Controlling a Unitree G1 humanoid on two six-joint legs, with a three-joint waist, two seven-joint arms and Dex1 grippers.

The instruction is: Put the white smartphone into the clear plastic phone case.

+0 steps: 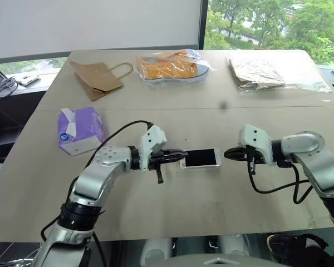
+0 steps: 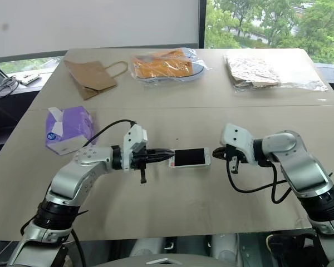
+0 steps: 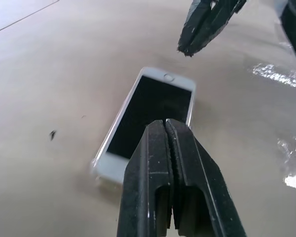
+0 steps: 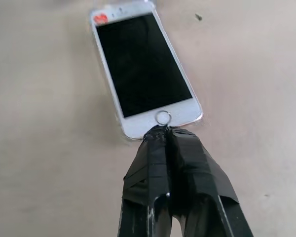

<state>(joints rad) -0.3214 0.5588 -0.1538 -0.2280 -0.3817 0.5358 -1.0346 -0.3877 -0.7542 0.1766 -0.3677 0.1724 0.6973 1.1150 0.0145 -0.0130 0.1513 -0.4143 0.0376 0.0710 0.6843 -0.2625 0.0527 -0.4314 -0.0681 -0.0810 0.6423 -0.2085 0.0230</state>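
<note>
Seating check: white smartphone with black screen (image 1: 201, 158) lies frame centre, apparently inside clear plastic phone case (image 4: 119, 116)
Grippers: left gripper (image 1: 177, 156) clenched empty; right gripper (image 1: 229, 153) clenched empty
Left: likely nothing, maybe press edges

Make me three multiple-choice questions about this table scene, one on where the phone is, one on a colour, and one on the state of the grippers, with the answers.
1. Where does the white smartphone lie?
A. Between the two grippers
B. On the brown paper bag
C. Beside the window

2. What colour is the tissue pack?
A. Green
B. Purple
C. Red

3. How do the fingers of the left gripper and the right gripper stand?
A. Both wide open
B. One open, one shut
C. Both shut

Answers:
A, the phone lies flat on the table with a gripper at each end.
B, its wrapper is purple.
C, each wrist view shows the fingers pressed together.
</note>
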